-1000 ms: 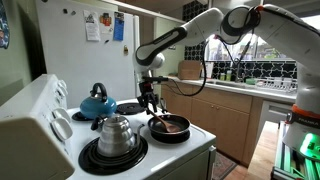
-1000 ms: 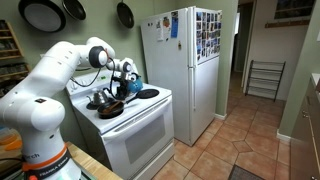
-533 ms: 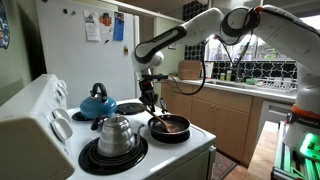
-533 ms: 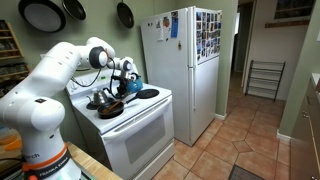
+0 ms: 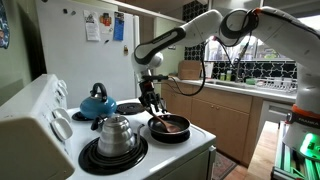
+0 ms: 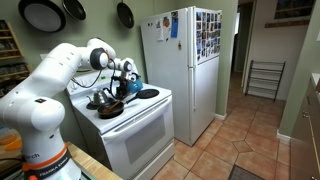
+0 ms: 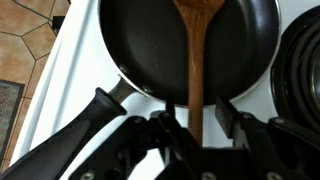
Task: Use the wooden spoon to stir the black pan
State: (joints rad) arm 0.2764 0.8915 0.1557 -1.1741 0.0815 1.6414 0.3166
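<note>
The black pan (image 7: 150,50) sits on the white stove, handle towards the lower left in the wrist view; it also shows in both exterior views (image 5: 172,127) (image 6: 110,108). The wooden spoon (image 7: 196,60) lies with its bowl in the pan and its handle running over the near rim; an exterior view shows it slanting up from the pan (image 5: 158,118). My gripper (image 7: 197,118) hangs just above the pan's edge (image 5: 150,103) (image 6: 119,88). Its jaws stand either side of the handle's end with a small gap on each side, so it looks open.
A shiny steel kettle (image 5: 115,135) stands on the front coil burner and a blue teapot (image 5: 97,102) behind it. A dark coil burner (image 7: 300,70) lies right of the pan. A white fridge (image 6: 185,70) stands beside the stove (image 5: 195,150); tiled floor lies beyond the stove's edge.
</note>
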